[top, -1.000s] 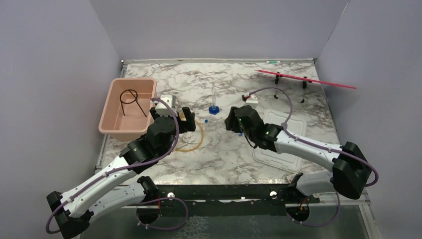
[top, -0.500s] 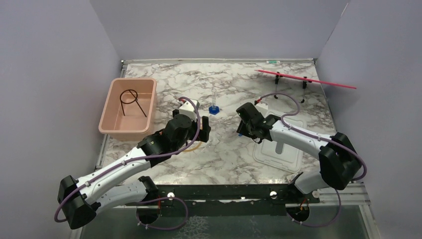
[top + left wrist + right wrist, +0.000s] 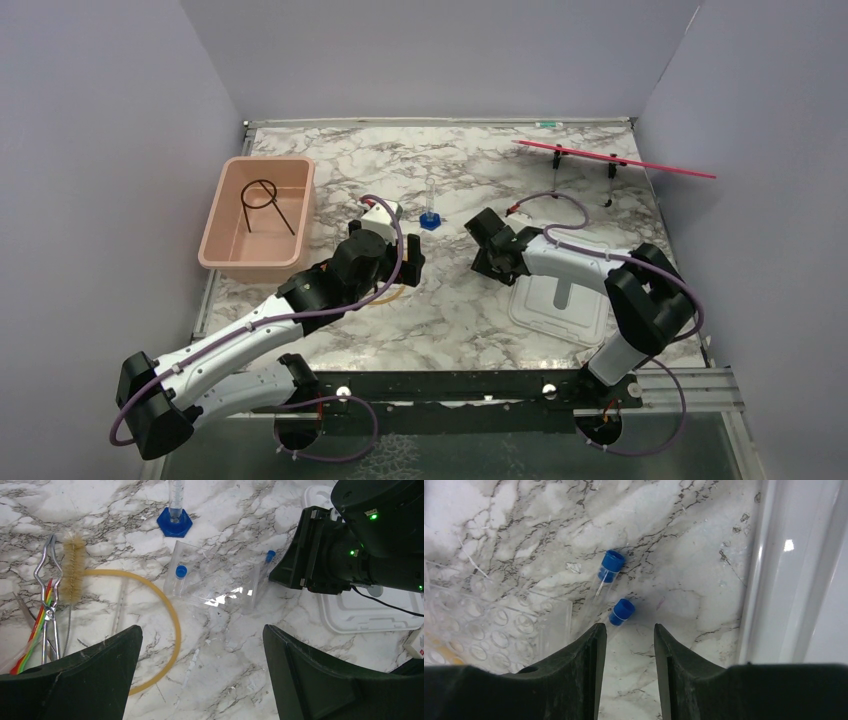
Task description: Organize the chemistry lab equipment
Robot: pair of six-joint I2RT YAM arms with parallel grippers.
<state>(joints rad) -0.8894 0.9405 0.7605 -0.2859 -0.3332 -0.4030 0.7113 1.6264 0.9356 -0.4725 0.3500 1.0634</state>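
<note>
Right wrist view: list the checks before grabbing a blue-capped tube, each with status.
1. Right gripper open: ok, gap shows between its fingers.
2. Nearer of the blue-capped tubes lined up: ok, cap just ahead of that gap.
3. Tube free of the clear rack: cannot tell, body runs under a finger.
4. White lid out of the way: ok, off to one side.
5. Left gripper clear: ok, open, empty, apart from the right.
6. Pink tub has room: ok, only the black wire ring inside.

rack left of tubes, lid right
</note>
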